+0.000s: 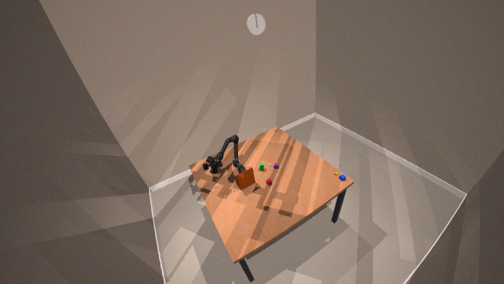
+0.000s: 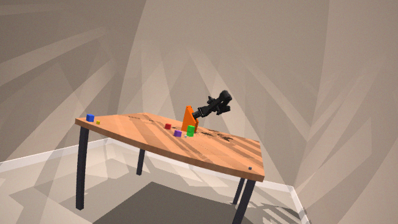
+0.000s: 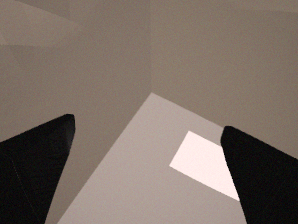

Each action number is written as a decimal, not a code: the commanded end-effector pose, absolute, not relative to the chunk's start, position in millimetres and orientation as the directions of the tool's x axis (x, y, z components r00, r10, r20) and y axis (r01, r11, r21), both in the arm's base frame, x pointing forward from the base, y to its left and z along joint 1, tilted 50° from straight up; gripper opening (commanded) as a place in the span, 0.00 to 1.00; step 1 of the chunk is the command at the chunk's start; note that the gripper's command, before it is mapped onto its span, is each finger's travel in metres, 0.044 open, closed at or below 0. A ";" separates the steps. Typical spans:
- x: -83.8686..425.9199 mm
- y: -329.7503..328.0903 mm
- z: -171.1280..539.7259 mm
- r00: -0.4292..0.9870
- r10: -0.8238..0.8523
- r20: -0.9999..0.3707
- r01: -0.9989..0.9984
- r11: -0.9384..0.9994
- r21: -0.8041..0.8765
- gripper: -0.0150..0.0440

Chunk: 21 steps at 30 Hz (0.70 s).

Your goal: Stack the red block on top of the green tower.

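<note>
Dark fingers frame the wrist view, gripper [image 1: 241, 168] open and empty, behind the orange panel [image 1: 245, 178], red block [image 1: 268, 181] apart from green tower [image 1: 261, 166].

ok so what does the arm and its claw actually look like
The arm is matte black all over: slim links joined by chunkier blocky joints on a dark base. No cables, markings or colour accents show. The claw has two plain black fingers with rounded tips, set wide apart.

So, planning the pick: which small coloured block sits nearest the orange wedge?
The red cube, just beside the wedge; green tower and purple block sit farther.
</note>
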<state>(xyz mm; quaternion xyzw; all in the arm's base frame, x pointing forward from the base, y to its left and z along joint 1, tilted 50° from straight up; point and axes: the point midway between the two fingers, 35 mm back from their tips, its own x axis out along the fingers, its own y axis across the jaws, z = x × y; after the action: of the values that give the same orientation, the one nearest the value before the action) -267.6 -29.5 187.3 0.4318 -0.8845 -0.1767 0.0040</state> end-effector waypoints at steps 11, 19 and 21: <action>-277.6 9.9 187.4 -0.732 -0.660 -0.168 -0.660 0.625 0.417 1.00; -276.1 62.7 192.0 -0.847 -0.498 -0.188 -0.514 0.677 0.527 1.00; -273.7 78.1 193.8 -0.874 -0.446 -0.193 -0.472 0.683 0.558 1.00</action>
<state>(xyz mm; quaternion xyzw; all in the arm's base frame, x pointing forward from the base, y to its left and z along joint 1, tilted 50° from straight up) -276.2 50.2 191.9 0.2966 -0.9133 -0.2792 -0.0077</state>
